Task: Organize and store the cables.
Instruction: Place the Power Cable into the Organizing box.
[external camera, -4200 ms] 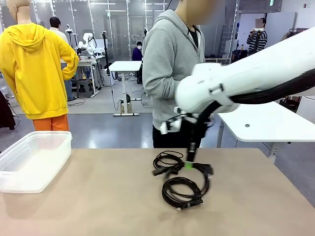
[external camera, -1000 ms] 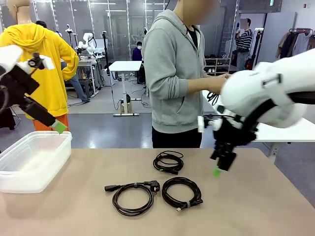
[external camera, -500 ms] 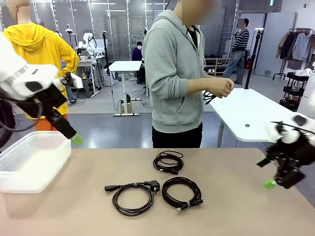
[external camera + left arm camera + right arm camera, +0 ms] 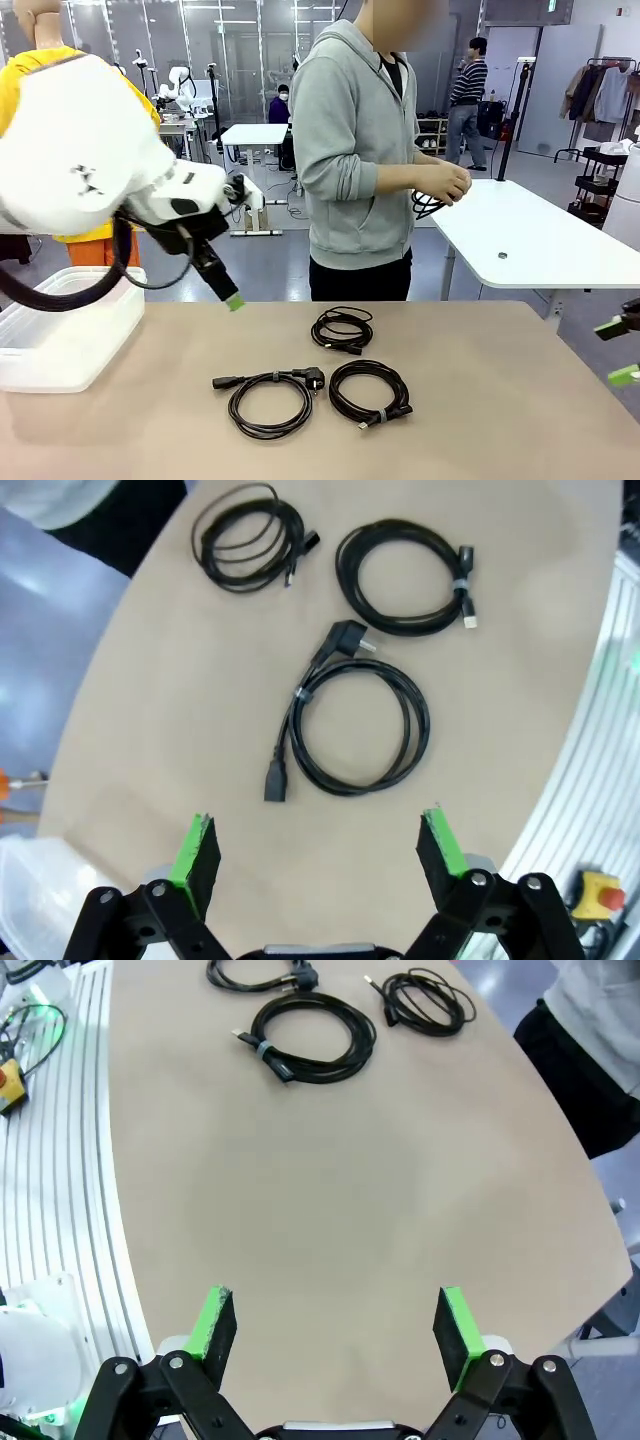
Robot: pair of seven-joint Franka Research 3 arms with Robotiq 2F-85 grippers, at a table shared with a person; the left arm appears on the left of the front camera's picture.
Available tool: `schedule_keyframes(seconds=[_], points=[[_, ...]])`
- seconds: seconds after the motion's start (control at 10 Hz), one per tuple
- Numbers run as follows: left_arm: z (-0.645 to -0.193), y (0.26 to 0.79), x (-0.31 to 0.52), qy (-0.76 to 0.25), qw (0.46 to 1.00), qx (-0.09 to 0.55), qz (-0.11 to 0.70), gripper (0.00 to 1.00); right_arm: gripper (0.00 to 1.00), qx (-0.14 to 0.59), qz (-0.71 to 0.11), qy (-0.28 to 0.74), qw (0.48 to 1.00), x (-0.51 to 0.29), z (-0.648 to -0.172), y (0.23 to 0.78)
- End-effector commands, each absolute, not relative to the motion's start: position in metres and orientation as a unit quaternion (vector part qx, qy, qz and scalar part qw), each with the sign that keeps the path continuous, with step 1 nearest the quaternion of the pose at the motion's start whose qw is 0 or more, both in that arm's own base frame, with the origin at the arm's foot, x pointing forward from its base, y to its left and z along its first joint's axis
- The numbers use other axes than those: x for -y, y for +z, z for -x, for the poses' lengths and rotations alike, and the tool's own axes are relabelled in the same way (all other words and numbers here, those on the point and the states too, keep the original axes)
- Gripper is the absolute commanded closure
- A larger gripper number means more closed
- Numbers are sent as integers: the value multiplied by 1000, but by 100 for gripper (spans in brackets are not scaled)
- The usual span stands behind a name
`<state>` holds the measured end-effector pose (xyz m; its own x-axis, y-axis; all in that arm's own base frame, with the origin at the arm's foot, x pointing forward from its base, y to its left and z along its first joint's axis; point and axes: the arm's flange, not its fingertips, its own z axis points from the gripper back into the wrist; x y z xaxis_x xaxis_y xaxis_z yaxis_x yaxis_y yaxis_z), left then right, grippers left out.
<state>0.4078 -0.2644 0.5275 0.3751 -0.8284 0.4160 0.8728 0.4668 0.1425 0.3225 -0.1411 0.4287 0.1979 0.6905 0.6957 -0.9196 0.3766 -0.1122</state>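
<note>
The small coil (image 4: 342,329) lies mid-tabletop, toward the far edge. We see the plug-ended coil (image 4: 268,398) and the tied coil (image 4: 368,392) just beside each other, nearer our edge. The person's hands (image 4: 447,181) hold another dark cord (image 4: 427,205), too tangled to make out. The left arm (image 4: 80,170) hides part of the clear tub (image 4: 60,345) at the left edge. It's a bare beige tabletop (image 4: 500,420) with a busy lab behind it. The left pincer (image 4: 318,852) hovers above the coils, wide and empty. The right pincer (image 4: 336,1325), out by the right edge, is wide too and holds nothing.
</note>
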Motion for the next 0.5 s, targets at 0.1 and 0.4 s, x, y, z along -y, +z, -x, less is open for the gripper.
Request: schedule_keyframes(seconds=[0.1,0.4], points=[[-429,501,297,-546,810,212,27,0,0,385,-160,505,755,148,-267,414],[-421,502,291,-537,817,205,40,0,0,361,-161,511,763,166,-305,433]])
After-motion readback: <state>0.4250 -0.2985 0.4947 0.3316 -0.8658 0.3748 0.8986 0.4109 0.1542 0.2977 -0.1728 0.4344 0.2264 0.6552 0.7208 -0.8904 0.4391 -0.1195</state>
